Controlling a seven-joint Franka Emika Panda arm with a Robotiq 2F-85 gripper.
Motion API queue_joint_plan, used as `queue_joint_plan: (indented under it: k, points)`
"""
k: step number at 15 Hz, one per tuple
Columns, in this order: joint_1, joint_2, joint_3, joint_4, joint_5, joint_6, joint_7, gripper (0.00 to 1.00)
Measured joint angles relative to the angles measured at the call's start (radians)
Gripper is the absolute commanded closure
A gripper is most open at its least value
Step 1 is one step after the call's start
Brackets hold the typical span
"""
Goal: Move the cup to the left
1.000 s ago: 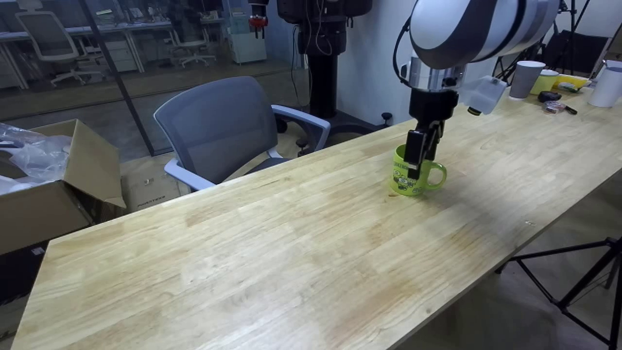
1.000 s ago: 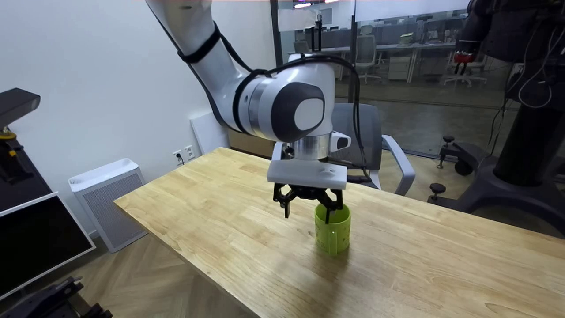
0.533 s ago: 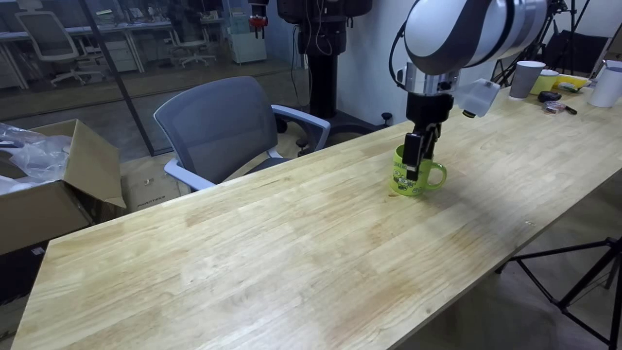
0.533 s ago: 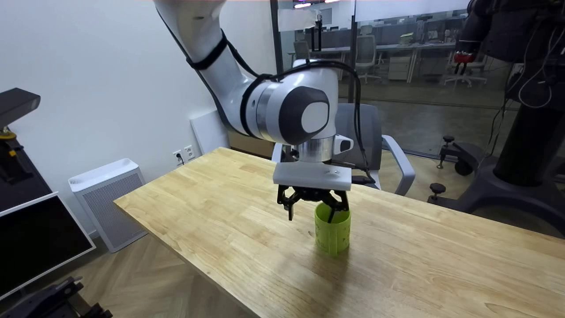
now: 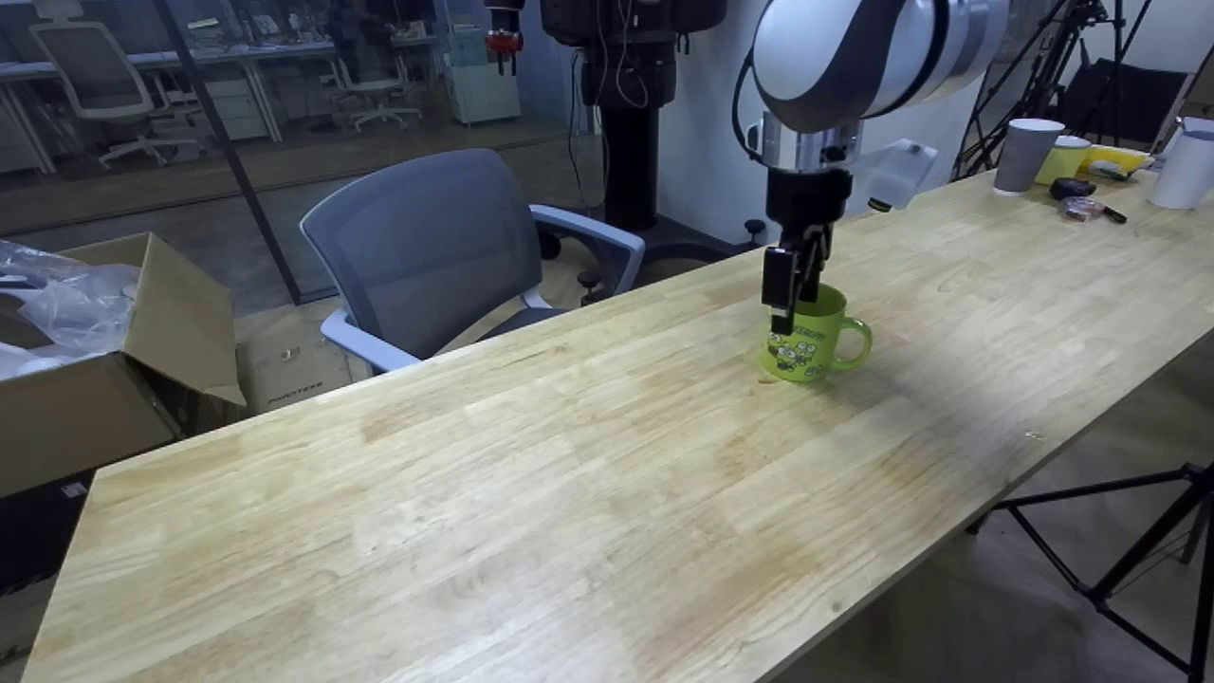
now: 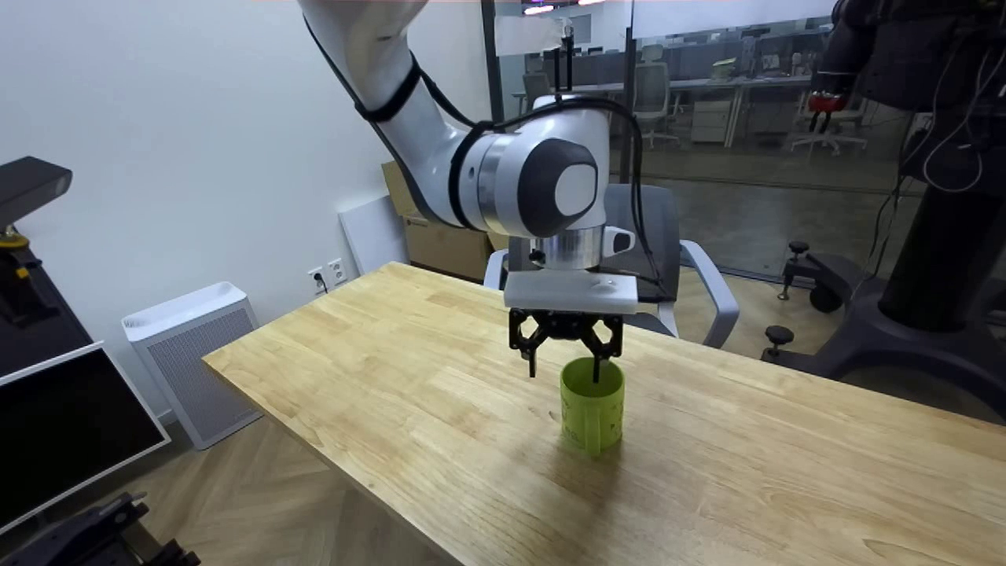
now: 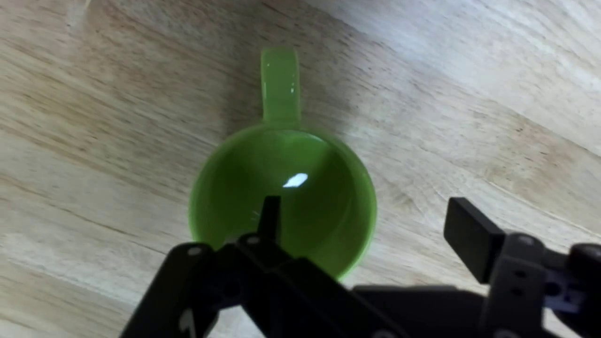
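So the glossy lime-green mug (image 5: 811, 343) sits upright on the pale wooden table (image 5: 455, 503), right of centre in both exterior views. Black two-finger gripper (image 6: 564, 377) is spread, one finger (image 7: 270, 218) over or in the mouth. Grasp prep, I'd guess; next: lower, pinch the wall. Versus a second ago it's at about the same height, farther from the handle (image 7: 281, 87), mug unmoved.

in both exterior views the desk (image 5: 474, 493) is bright, and a soft-edged shadow spreads beside the cup (image 6: 593, 420). the office (image 5: 285, 180) beyond lies dimmer, its detail mushy; two pinkish ceiling lights (image 6: 538, 10) glow at the top of an exterior view. the wrist view is greyer, brightest at upper right; a small white glare shines inside the cup, the desk's grain looks soft, and the near-black jaws blur along the bottom edge. where the main light stands i cannot tell.
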Motion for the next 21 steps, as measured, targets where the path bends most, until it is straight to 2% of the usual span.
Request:
queue_joint_plan:
  k: [6, 9, 21]
  points:
    - [-0.004, 0.002, -0.002, 0.01, -0.002, -0.013, 0.012, 0.83]
    - [-0.015, 0.001, -0.002, 0.014, 0.001, -0.016, 0.014, 0.99]
    - [-0.013, 0.0, -0.026, 0.026, -0.002, -0.057, 0.076, 0.98]
